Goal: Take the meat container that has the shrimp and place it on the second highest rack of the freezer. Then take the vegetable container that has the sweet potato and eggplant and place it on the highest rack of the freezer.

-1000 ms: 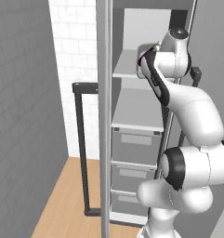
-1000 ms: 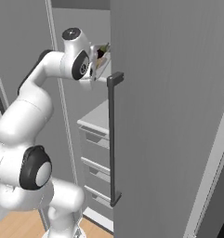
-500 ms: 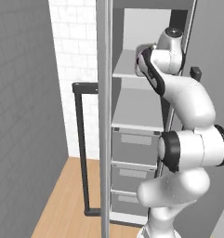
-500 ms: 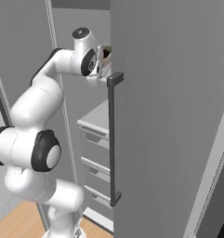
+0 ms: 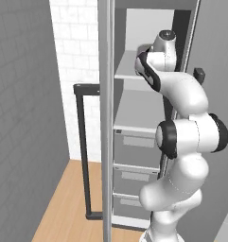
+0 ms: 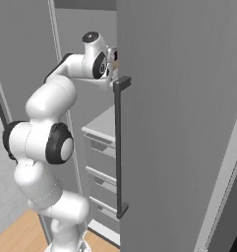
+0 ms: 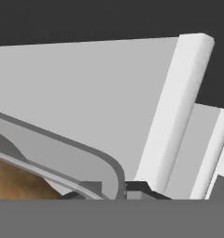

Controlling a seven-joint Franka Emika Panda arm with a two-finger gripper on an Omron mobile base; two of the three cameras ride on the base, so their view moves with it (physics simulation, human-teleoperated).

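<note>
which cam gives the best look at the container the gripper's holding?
Hand view: the container fills its lower left, grey rim curving over a brown piece inside, fingertips shut on the rim. Right base view shows a sliver behind the door edge. In the left base view the arm blocks it.

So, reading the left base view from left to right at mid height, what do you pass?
Grey wall → white tiled wall → dark bar handle → freezer door edge → freezer drawers → robot arm.
</note>
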